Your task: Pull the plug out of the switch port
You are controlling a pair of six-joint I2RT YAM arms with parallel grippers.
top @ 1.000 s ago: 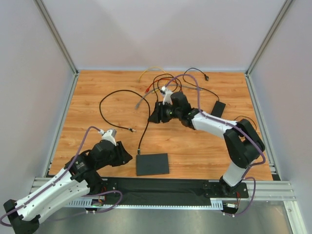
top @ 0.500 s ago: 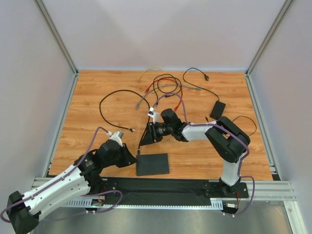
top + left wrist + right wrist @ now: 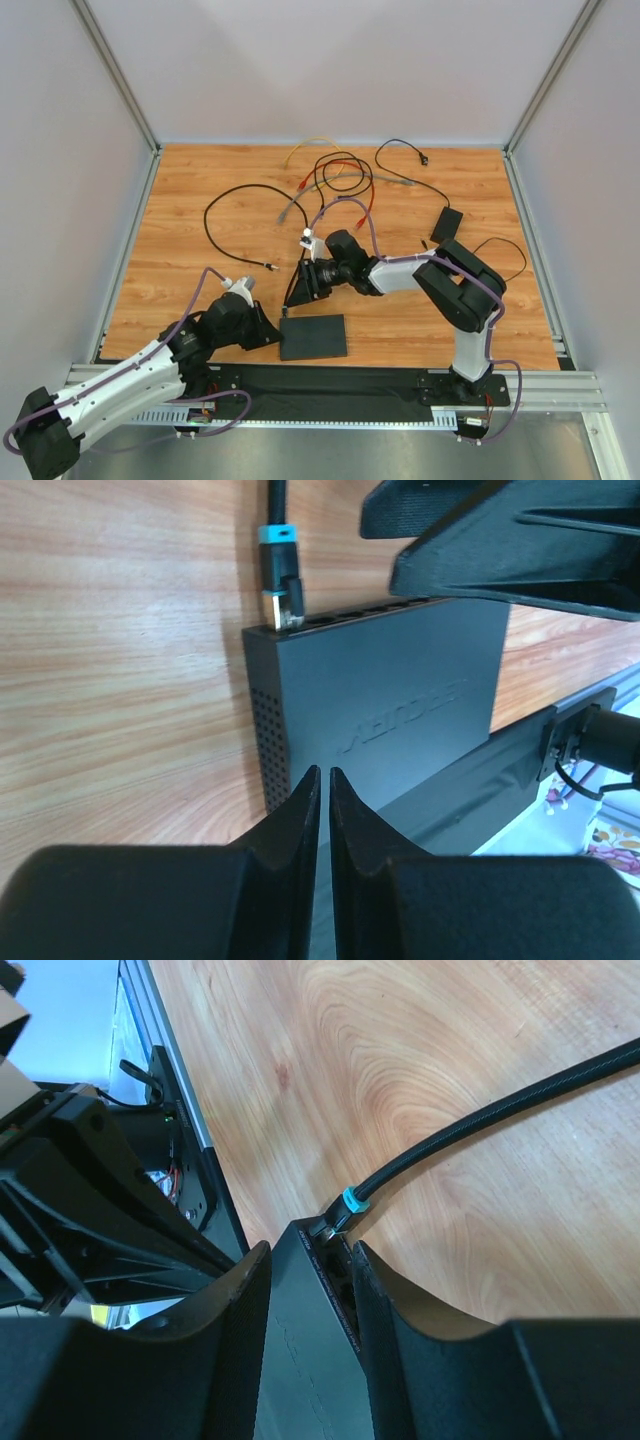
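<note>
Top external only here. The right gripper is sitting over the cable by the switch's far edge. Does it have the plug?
Observer: No. In the right wrist view the right gripper is open. Its fingers straddle the corner of the switch, and the plug sits just past the tips with nothing closed on it.
Operator: Plug seated?
Observer: Yes. The left wrist view shows its metal end in the end port at the switch's corner, with a blue collar behind it.
Operator: Left gripper bracing the switch?
Observer: It isn't gripping. The left gripper is all but shut with nothing between its fingers, and its tips are at the switch's vented side. I can't tell if they touch it.
</note>
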